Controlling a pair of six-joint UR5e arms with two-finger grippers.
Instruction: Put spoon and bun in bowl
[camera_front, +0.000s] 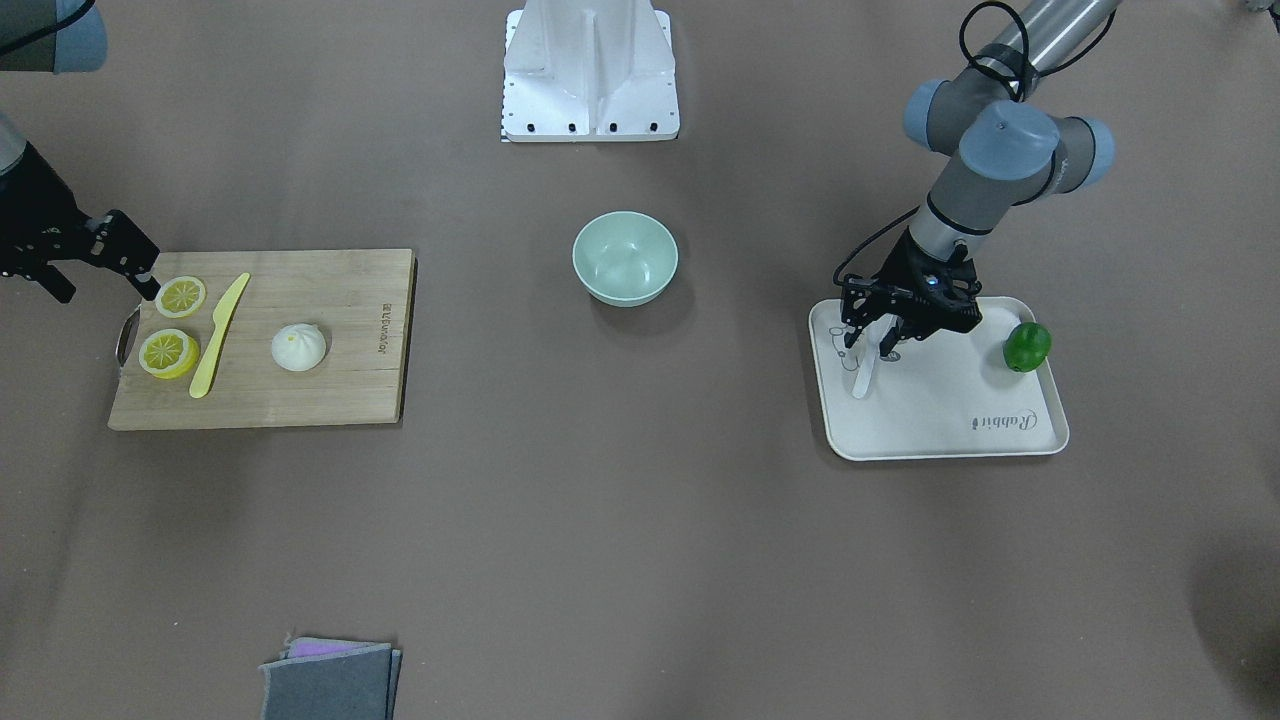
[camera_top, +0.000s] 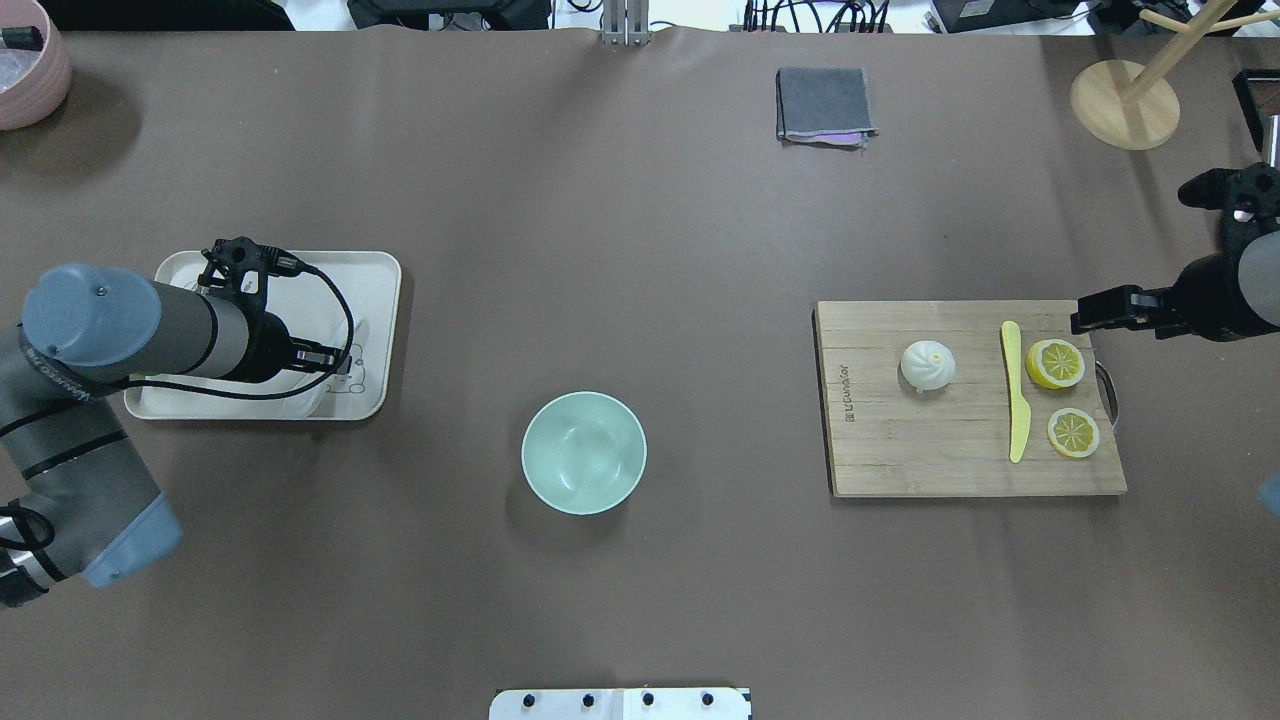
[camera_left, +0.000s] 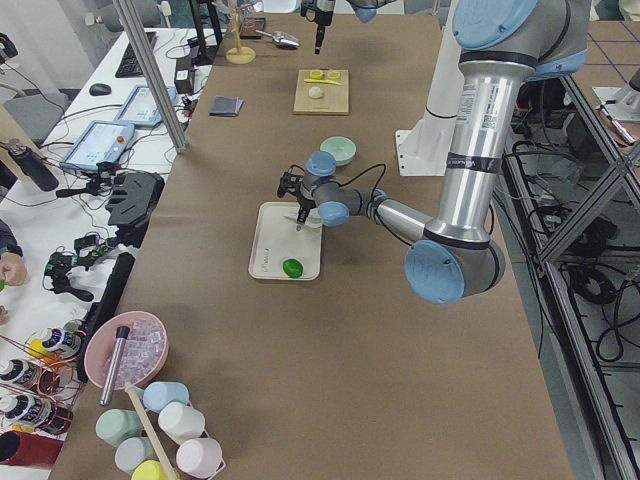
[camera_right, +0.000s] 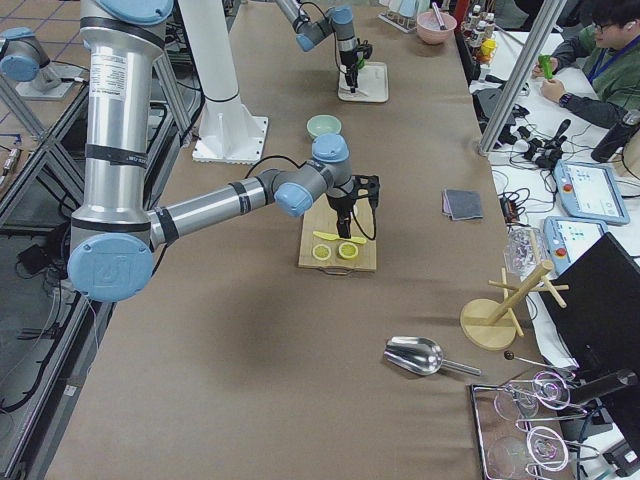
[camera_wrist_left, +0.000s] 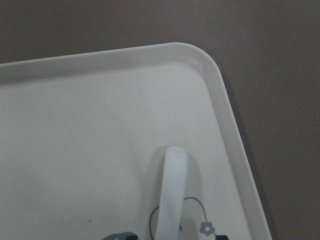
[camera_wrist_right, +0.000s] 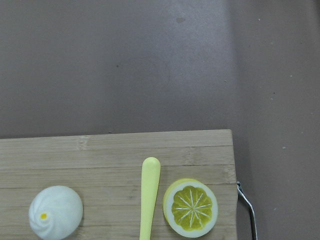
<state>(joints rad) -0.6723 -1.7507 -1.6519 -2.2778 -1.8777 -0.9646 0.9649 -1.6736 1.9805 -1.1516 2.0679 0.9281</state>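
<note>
The spoon is seen lying on the cream tray, near the tray's corner closest to the bowl, with its handle pointing away from the robot. The left gripper is held low over the spoon. In the left wrist view, its 2 fingertips are glimpsed at the bottom edge, set apart on either side of the spoon, so the pincer is read as half open and closing, with nothing grasped yet. A green round fruit is placed on the same tray, at the edge away from the bowl.

The bun is found on the wooden cutting board, well apart from the bowl. Beside it a yellow knife is laid, and beyond the knife 2 lemon slices are set. The right gripper is positioned at the board's handle end, spread wide and released, with 1 fingertip just beside the nearer lemon slice.

The bowl is set on the table between tray and board. A folded grey cloth is seen at the table's far edge.
</note>
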